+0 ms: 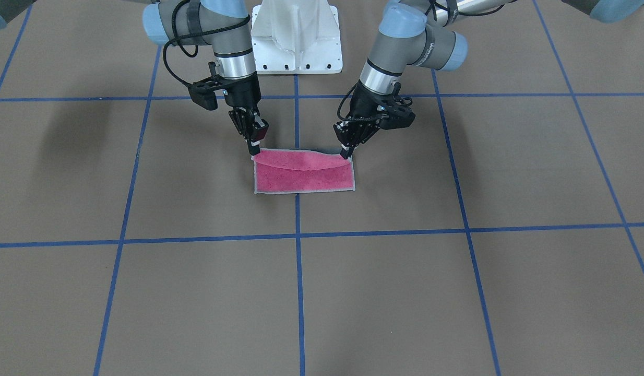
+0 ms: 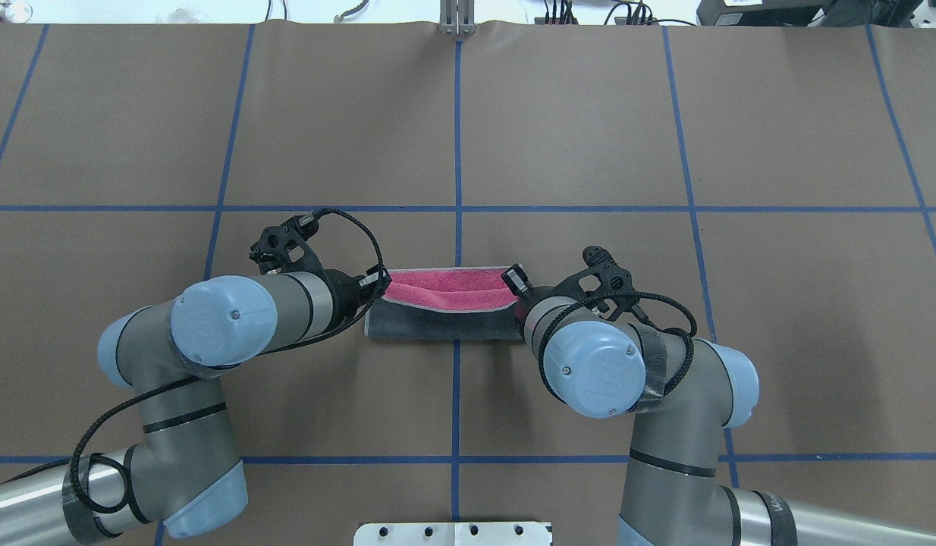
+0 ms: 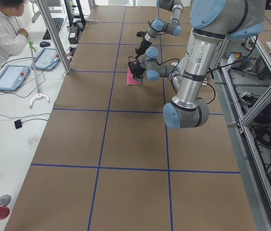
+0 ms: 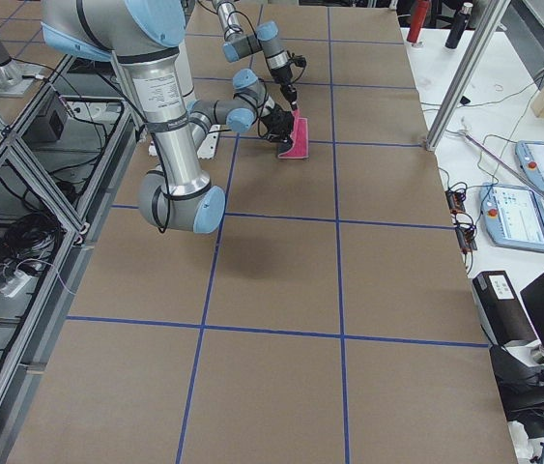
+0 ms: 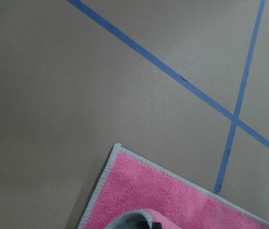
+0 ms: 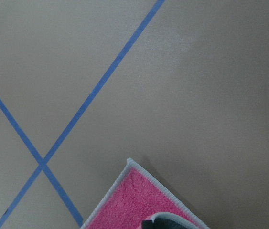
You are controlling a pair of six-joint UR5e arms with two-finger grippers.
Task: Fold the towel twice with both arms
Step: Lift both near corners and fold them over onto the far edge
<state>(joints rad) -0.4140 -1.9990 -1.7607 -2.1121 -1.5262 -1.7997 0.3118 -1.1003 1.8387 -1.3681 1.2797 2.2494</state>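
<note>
The towel (image 1: 301, 177) lies pink face up at the table's middle, on the centre blue tape line. Its edge nearest the robot is lifted and drapes over the pink face; the overhead view shows the dark grey underside (image 2: 445, 322) of that lifted flap. My left gripper (image 1: 347, 153) is shut on one lifted corner. My right gripper (image 1: 255, 152) is shut on the other. In the overhead view the left gripper (image 2: 377, 286) and right gripper (image 2: 516, 282) hold the flap's two ends. Both wrist views show the far pink corners (image 5: 139, 186) (image 6: 134, 200) flat on the table.
The white pedestal base (image 1: 296, 36) stands just behind the towel. Blue tape lines (image 1: 298, 237) grid the brown table. An operator (image 3: 0, 29) sits at a side bench with control tablets (image 3: 10, 77). A metal post (image 4: 455, 87) stands at the table's edge.
</note>
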